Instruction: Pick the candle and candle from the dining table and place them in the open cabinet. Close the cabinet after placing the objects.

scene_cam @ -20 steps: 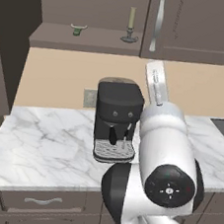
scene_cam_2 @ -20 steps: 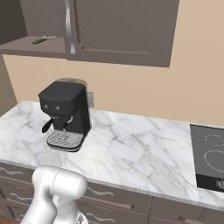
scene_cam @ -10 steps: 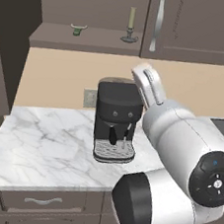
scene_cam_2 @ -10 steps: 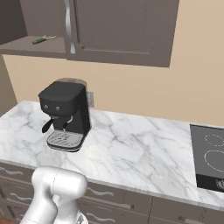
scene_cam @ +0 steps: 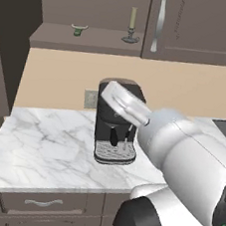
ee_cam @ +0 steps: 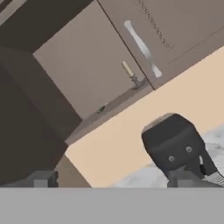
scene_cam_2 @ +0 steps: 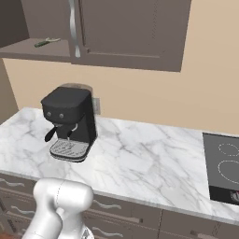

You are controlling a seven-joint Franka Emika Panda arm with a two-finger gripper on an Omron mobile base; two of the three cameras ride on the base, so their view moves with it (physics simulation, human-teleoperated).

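Kitchen wall, open cabinet [scene_cam: 89, 39] at 12 o'clock: 1 candle [scene_cam: 132, 24] stands on its shelf near the door. Your hand [ee_cam: 111, 178] is empty, jaws wide. Judged: fetch candle 2 from the dining table.

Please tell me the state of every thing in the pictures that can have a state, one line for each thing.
Wall cabinet: open, inside in view.
Candle: upright on its dish base, on the cabinet floor.
Green utensil: lying flat, on the cabinet floor, apart from the candle.
Coffee machine: upright on the marble counter.
Gripper: open, holds nothing.
Cooktop: no pot on it.
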